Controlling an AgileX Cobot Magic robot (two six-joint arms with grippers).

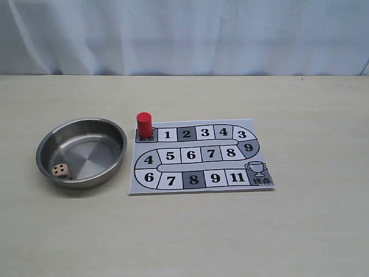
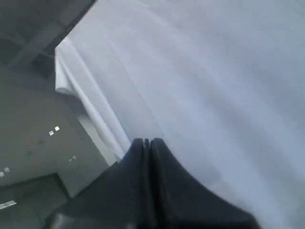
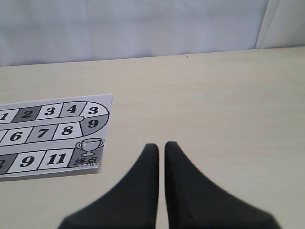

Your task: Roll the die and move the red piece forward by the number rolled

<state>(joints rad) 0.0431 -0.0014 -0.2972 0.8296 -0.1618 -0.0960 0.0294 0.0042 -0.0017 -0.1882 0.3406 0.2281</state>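
The pale wooden die [image 1: 60, 171] lies inside a steel bowl [image 1: 109, 131], near its front left wall. Upright on the start square at the board's top left corner stands the red piece [image 1: 144, 124]. The paper board [image 1: 222, 153] with its numbered squares lies right of the bowl, and its right end [image 3: 102, 136] shows in the right wrist view. Neither arm appears in the exterior view. My left gripper [image 2: 146, 141] is shut and empty, pointing at a white curtain. My right gripper [image 3: 161, 147] is shut and empty above bare table, to the right of the board.
A white curtain [image 1: 184, 34] hangs behind the beige table [image 1: 184, 236]. The bowl sits close to the board's left edge. In the left wrist view a dark room corner [image 2: 28, 119] shows beside the curtain.
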